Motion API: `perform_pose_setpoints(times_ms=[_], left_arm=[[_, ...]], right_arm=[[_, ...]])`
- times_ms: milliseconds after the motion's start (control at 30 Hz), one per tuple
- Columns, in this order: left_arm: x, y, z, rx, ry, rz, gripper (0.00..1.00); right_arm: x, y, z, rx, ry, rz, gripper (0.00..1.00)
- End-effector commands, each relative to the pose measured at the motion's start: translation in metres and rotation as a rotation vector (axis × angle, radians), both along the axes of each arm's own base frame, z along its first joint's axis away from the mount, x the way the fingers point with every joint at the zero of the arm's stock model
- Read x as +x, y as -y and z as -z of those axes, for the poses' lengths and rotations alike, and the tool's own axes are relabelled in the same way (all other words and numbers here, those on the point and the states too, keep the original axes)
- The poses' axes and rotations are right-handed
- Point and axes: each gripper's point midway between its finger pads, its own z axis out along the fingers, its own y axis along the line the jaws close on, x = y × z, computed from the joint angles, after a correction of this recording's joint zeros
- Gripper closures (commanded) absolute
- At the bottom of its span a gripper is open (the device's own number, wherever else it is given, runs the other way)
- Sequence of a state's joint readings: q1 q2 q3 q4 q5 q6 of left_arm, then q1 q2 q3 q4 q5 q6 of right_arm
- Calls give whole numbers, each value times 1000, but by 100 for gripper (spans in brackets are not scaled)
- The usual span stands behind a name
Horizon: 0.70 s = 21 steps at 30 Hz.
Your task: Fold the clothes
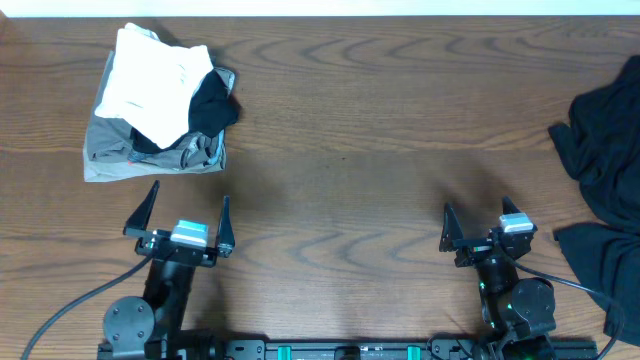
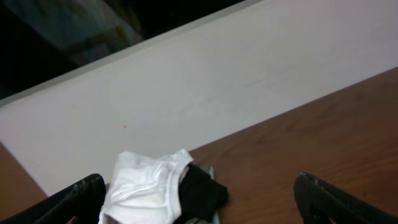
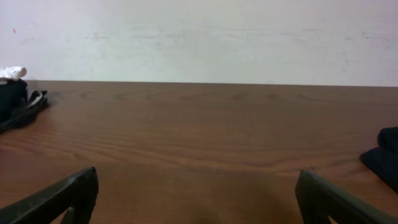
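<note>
Left gripper [image 1: 190, 192]: jaws spread wide and holding nothing, near the table's near edge, left of middle.
Right gripper [image 1: 478, 208]: jaws likewise apart and holding nothing, near the near edge, right of middle.
Brown wood-grain table [image 1: 350, 120]: bare wood lies between the two grippers.
Crumpled white soft garment [image 1: 155, 85]: tops a small pile in the far left corner, well beyond the left gripper and slightly to its left.
Small black garment [image 1: 212, 105]: bunched against the white one's right side, in the same pile.
Flat grey-khaki garment [image 1: 150, 160]: bottom of the pile, its near hem the closest cloth to the left gripper, though apart from it.
Loose black cloth heap [image 1: 610, 140]: sprawls along the right edge, to the right of the right gripper without touching it.
Left wrist view: shows the pile from the side between its dark fingers [image 2: 336, 202], with a plain white wall [image 2: 249, 74] behind the far edge, which the overhead view shows only as a thin strip.
Right wrist view: catches only a sliver of the pile at far left and a corner of the black heap at right.
Overhead view: alone shows the pile whole, but the black heap is cut off by the right edge.
</note>
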<state>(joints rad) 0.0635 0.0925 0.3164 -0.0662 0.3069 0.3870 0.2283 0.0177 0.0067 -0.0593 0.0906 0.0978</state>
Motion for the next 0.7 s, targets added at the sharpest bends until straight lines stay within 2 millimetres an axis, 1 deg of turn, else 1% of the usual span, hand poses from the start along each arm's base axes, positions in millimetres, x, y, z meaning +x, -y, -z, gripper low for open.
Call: perform_pose_setpoints(times_ms=[0,67,200,400,533,667], left_arm=[[-1,-5,11,16,37,-30,2],[2,-5,20,18,51,-33,2],[12,-6,45,19,49,-34,2],[17,-7,62,19,40,-37,2],[20,-10,81,15,-17,-56,2],[20,-10,86,14,-37,-56,2]], right_arm=[[1,5,1,-10,-1,24,1],[1,5,1,-10,-1,24,1],[1,5,1,-10,-1,24,1],[1,5,1,-10,-1,24,1],[1,5,1,-10,-1,24,1],[1,5,1,-11,-3,24,1]])
